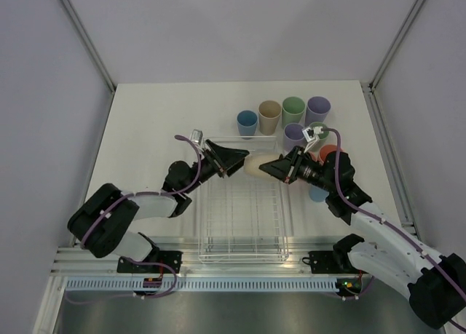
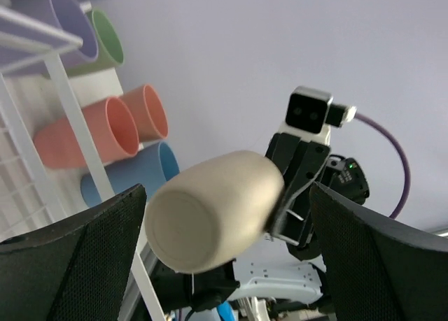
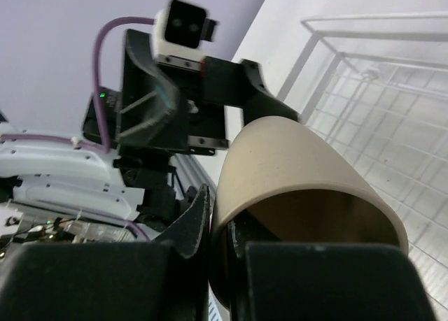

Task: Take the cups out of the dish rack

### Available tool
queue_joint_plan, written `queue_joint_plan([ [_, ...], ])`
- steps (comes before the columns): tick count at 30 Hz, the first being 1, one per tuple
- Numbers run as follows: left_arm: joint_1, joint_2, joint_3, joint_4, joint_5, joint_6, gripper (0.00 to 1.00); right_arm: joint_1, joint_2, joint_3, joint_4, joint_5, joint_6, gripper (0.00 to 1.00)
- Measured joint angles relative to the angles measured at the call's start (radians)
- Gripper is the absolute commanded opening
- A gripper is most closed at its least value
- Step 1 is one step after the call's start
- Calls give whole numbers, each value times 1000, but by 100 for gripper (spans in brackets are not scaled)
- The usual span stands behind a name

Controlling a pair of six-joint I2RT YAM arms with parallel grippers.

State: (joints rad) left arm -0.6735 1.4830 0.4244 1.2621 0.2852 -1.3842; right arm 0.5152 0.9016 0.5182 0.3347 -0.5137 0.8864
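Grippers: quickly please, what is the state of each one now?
Left gripper: open, wide around the beige cup at its base.
Right gripper: shut on the beige cup's rim.

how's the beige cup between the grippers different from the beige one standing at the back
The held beige cup lies on its side over the dish rack; the back beige cup stands upright on the table. The right gripper pinches the held one's rim; nothing touches the back one. Same colour and tapered shape.

My beige cup (image 2: 210,219) is smooth, matt plastic. My dish rack (image 1: 242,236) is white and shiny. The table (image 1: 145,130) looks matt white.
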Motion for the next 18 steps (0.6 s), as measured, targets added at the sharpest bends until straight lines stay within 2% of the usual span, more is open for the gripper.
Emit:
queue_joint_plan([
  [6, 43, -272, 0, -212, -60, 152, 100, 0, -91, 64, -174, 86, -103, 1],
  [10, 43, -359, 50, -399, -88, 264, 100, 0, -102, 131, -304, 166, -169, 1],
  [13, 43, -386, 94, -556, -105, 346, 100, 1, -89, 255, -497, 331, -256, 1],
  [18, 43, -418, 122, -750, -116, 448, 100, -6, 15, 500, -766, 742, -362, 1],
])
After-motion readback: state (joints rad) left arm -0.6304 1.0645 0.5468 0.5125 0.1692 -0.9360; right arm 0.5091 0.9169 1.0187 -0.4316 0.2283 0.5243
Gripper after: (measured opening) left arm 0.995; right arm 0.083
